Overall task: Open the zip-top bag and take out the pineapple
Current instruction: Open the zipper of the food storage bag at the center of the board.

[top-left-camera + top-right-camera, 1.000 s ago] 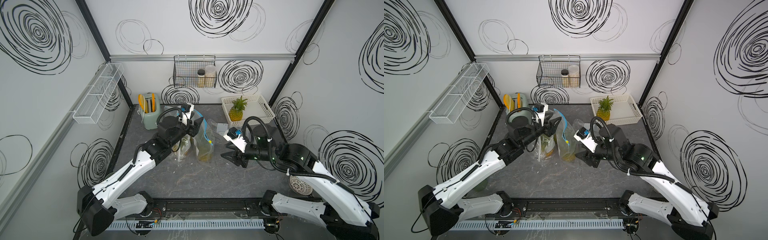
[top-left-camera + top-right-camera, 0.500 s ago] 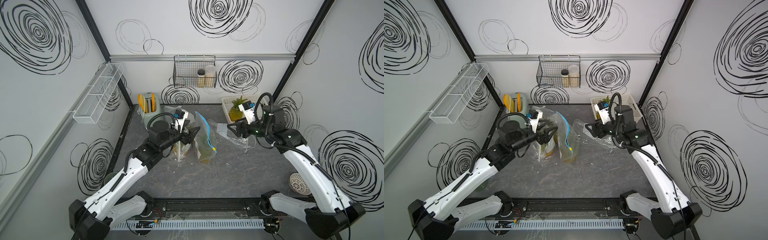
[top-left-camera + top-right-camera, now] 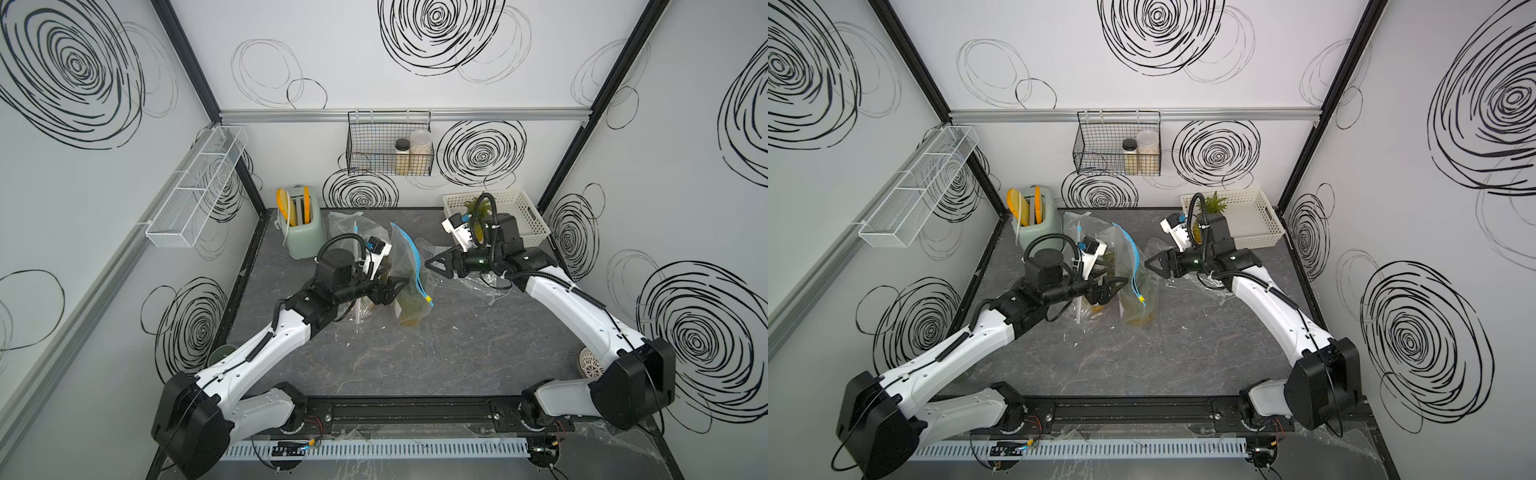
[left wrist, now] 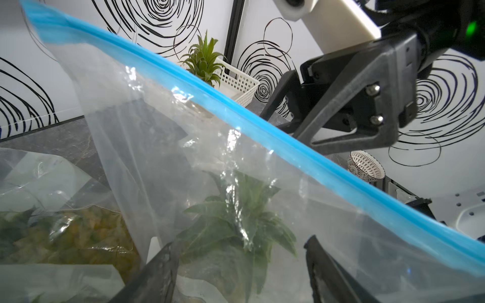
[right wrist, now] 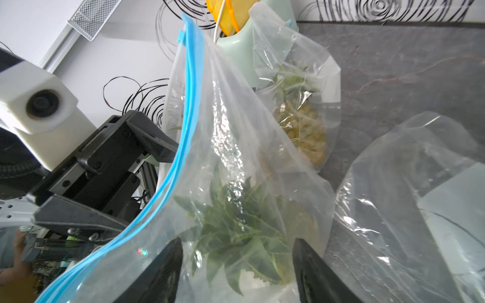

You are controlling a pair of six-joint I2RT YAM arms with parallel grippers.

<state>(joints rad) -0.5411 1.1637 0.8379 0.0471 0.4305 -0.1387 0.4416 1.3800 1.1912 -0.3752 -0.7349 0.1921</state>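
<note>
The zip-top bag [image 3: 409, 266] stands at the middle of the table, its blue zip strip [image 3: 1133, 266] running up its top edge. The pineapple [image 3: 412, 311] sits inside; its green crown [image 4: 236, 223] shows through the film in both wrist views. My left gripper [image 3: 400, 286] is open at the bag's left side, with the film against its fingers [image 4: 162, 272]. My right gripper [image 3: 432, 264] is open at the bag's right side, facing the left one. Between its fingertips [image 5: 312, 265] only the bag wall and the crown [image 5: 236, 225] show; neither gripper clamps anything.
A second bag [image 3: 353, 226] with a pineapple stands behind the left gripper, by the green toaster [image 3: 305, 232]. An empty bag [image 3: 482, 284] lies under the right arm. A white basket [image 3: 528, 224] at the back right holds another pineapple [image 3: 1212, 205]. A patterned bowl [image 3: 590, 365] sits front right.
Both grippers have opened wider. The right arm swung from in front of the bag up toward the basket, then in to the bag's right side. The left gripper dropped lower along the bag.
</note>
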